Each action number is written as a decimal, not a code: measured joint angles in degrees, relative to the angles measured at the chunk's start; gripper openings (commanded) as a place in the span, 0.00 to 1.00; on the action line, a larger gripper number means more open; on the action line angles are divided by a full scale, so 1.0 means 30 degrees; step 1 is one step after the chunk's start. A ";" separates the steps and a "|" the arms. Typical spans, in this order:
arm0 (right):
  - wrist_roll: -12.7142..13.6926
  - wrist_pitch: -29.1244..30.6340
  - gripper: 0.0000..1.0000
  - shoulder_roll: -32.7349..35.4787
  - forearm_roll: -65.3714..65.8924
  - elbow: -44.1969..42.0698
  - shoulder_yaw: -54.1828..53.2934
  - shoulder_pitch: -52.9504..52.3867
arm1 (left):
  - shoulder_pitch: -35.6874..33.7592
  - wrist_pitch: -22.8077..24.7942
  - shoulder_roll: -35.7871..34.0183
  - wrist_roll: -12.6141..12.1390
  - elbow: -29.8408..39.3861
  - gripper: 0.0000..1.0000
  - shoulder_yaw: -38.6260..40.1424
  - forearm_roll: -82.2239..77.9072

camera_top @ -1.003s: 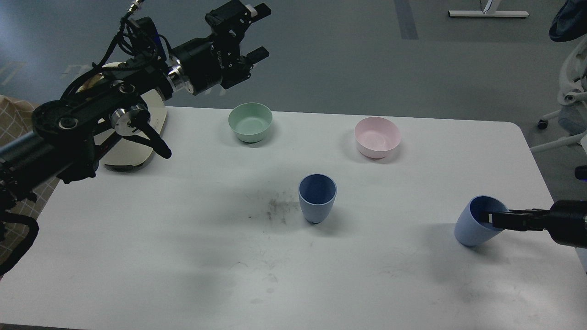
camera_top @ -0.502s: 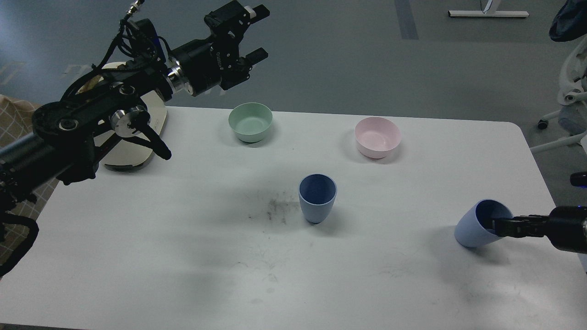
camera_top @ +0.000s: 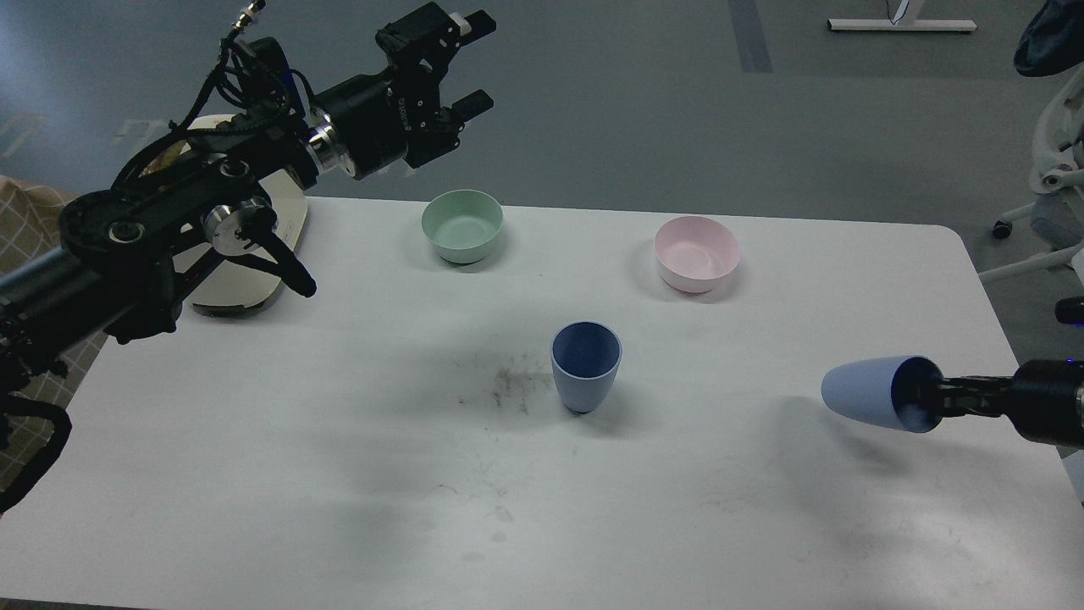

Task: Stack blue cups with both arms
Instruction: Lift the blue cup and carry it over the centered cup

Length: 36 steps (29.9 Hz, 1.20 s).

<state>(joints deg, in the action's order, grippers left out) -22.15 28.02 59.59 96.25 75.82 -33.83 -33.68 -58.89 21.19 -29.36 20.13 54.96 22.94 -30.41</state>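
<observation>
One blue cup stands upright in the middle of the white table. The second blue cup is held off the table at the right, lying on its side with its base pointing left. My right gripper is shut on its rim, one finger inside the cup. My left gripper is open and empty, high above the table's far left, up and left of the green bowl.
A green bowl and a pink bowl stand near the far edge. A cream board lies at the far left under my left arm. Dark scuff marks lie left of the standing cup. An office chair stands off the table's right.
My right gripper has lifted the second cup off the table and tipped it from leaning to lying horizontal. My left arm has barely shifted.
</observation>
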 measured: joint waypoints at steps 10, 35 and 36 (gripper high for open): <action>-0.0086 -0.0012 0.00 0.0693 0.0003 0.2144 -0.0057 -0.5068 | 0.0001 0.0056 -0.0007 -0.0001 0.0008 0.98 -0.0028 -0.0028; -0.0910 -0.0011 0.00 -0.9420 -0.1718 0.0597 1.3983 -1.9763 | 0.0032 0.0049 0.0279 -0.0032 -0.1215 0.98 -0.0105 -0.0137; -0.0912 -0.0011 0.00 -0.9745 -0.1728 0.0555 1.4240 -1.9777 | 0.0032 0.0050 0.0307 -0.0032 -0.1215 0.98 -0.0115 -0.0143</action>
<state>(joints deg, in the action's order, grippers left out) -24.89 27.99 30.36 91.06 77.49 8.89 -93.02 -58.79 21.34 -28.44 20.03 51.32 22.60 -30.83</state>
